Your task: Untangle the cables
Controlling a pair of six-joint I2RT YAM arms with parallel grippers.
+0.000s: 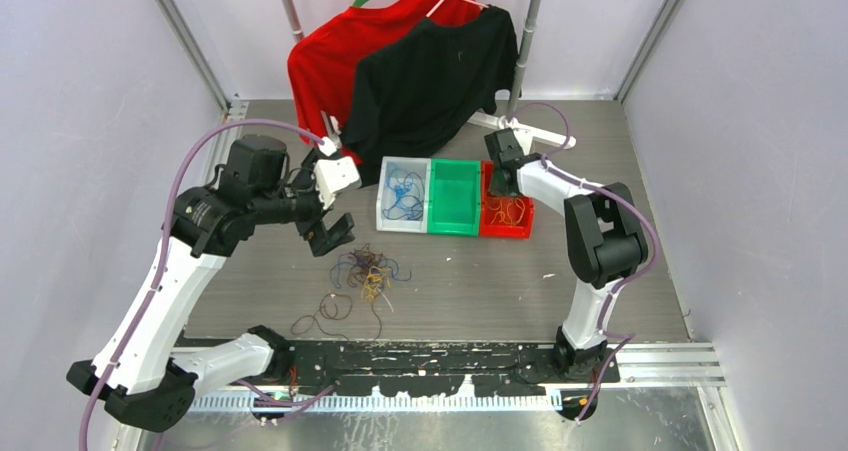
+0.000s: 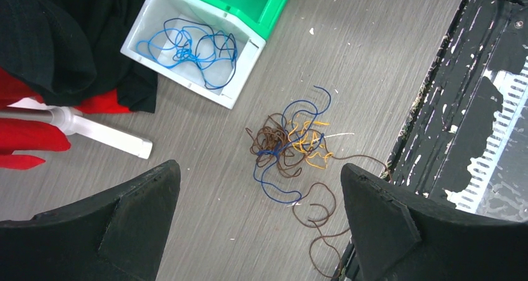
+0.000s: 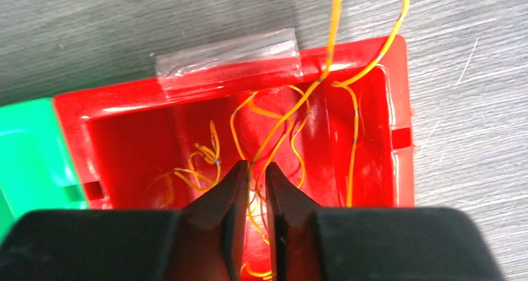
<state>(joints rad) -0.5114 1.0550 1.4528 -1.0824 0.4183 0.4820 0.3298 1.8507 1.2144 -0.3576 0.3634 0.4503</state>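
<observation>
A tangle of blue, brown and yellow-orange cables (image 1: 368,271) (image 2: 292,144) lies on the grey table, with a loose brown cable (image 1: 330,316) (image 2: 317,212) trailing toward the near edge. My left gripper (image 1: 330,236) (image 2: 258,167) hangs wide open above the table, just left of the tangle, holding nothing. Blue cables (image 1: 403,196) (image 2: 193,47) lie in the white bin (image 1: 386,221). My right gripper (image 1: 503,183) (image 3: 256,167) is over the red bin (image 1: 520,231) (image 3: 124,138). Its jaws stand a narrow gap apart, and a yellow cable (image 3: 274,125) runs through the gap and out over the bin's far rim.
A green bin (image 1: 455,196) (image 2: 249,0) (image 3: 25,156) sits between the white and red ones. A red shirt (image 1: 330,51) and a black shirt (image 1: 430,81) hang on a rack behind the bins; the rack's white foot (image 2: 106,134) lies on the table. A black rail (image 1: 440,356) lines the near edge.
</observation>
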